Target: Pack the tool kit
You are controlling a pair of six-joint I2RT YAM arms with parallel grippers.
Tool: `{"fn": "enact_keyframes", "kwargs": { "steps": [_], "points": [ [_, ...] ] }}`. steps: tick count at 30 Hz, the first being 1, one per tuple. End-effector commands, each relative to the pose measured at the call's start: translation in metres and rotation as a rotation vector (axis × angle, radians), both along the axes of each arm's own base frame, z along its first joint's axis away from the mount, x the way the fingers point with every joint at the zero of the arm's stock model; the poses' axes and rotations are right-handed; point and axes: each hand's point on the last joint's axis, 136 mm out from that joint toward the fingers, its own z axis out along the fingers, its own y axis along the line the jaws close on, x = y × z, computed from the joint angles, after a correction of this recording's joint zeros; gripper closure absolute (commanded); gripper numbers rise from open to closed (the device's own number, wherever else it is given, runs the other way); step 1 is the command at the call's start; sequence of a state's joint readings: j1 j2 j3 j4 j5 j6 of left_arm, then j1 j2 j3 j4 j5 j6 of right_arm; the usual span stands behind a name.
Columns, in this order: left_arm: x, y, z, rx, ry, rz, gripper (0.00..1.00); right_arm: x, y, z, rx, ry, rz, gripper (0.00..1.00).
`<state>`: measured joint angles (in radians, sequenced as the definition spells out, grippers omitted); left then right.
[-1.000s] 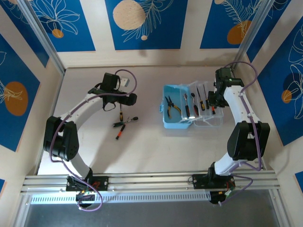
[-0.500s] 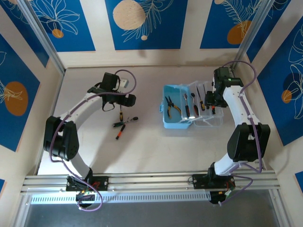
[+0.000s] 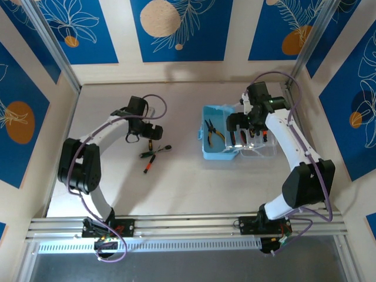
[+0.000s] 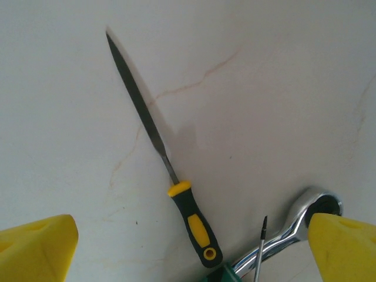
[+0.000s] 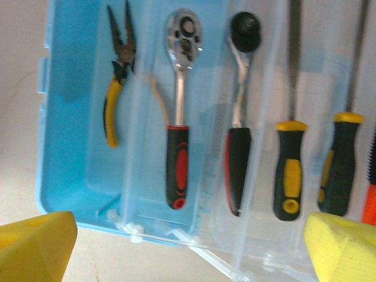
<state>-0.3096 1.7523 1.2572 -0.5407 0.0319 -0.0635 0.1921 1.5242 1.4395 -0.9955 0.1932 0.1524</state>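
**Tool kit, part packed: both arms newly repositioned over their work**

Near left, on the counter: loose tools close together, including a yellow-and-black file, a silver ratchet wrench and a thin screwdriver. Just beyond them: the left pincer, lowered closer to this group within the last second, pads spread wide, holding nothing. Right of centre: the light-blue case, open, containing yellow-handled pliers and a red-and-black ratchet. Its clear lid is folded out to the right and carries further handled tools. Farthest: the right pincer, swung left from the lid's right side to above case and lid, fully open, empty. Judgement: the left arm is lining up a pick, and packing remains unfinished while tools lie outside the case.
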Motion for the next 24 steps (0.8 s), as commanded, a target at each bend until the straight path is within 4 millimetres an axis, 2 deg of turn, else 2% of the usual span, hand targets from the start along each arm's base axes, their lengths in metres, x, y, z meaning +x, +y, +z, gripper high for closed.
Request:
{"fn": "enact_keyframes", "kwargs": {
  "steps": [1, 16, 21, 24],
  "points": [
    [-0.012, 0.008, -0.019, 0.015, 0.068, 0.027, 0.03, 0.007, 0.012, 0.003, 0.026, -0.002, 0.018, 0.01],
    [-0.023, 0.002, -0.061, 0.010, 0.207, 0.000, 0.33, 0.003, 0.016, -0.001, 0.008, 0.017, 0.038, 0.01],
    [-0.024, 0.002, -0.062, 0.009, 0.209, -0.002, 0.34, 0.002, 0.013, -0.001, -0.004, 0.019, 0.031, 0.01],
    [-0.023, 0.001, -0.061, 0.006, 0.206, -0.005, 0.34, 0.001, -0.002, -0.003, -0.002, 0.031, -0.025, 0.01]
  ]
}}
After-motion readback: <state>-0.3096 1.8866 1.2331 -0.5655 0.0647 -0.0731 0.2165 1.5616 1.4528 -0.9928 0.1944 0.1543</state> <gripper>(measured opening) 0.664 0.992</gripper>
